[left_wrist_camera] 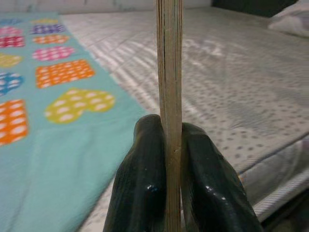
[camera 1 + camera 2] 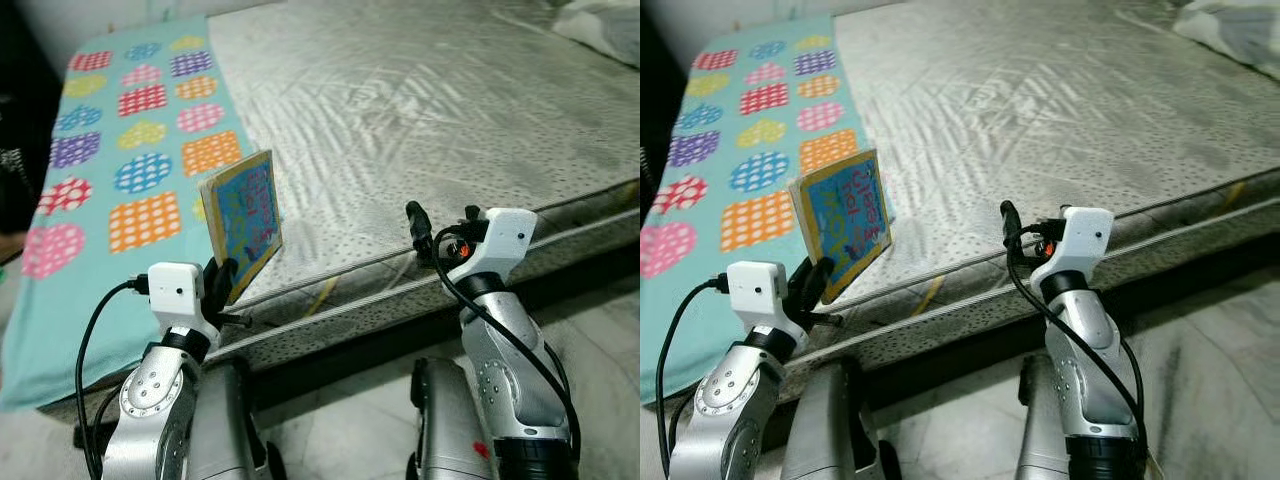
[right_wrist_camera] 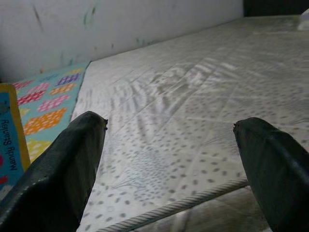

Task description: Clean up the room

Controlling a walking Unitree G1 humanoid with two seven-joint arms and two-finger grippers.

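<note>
Cardboard book [image 2: 243, 222] upright, pinched at lower edge by left hand [image 2: 222, 283], over near edge of bed [image 2: 420, 110], beside teal blanket [image 2: 120, 150]. Right hand [image 3: 169, 169] spread wide, holding nothing, near mattress edge. Risk: narrow edge pinch, book may pivot or slip out.

A bedroom in a home, by every sign. Wide grey mattress [image 2: 430, 120] with a quilted, speckled cover and corded edge, taking up most of the head views. Turquoise blanket [image 2: 120, 150] printed with dotted hearts, rectangles and ovals in pink, orange, purple, yellow and blue, spread over the mattress on the robot's left. Crumpled white bedding [image 2: 600, 25] at the far right corner. Pale plastered wall [image 3: 120, 24], scuffed and stained, right behind the bed. Light tiled floor [image 2: 340, 420] below the mattress edge. Colourful cardboard children's book [image 2: 245, 220] held upright at the near edge.
</note>
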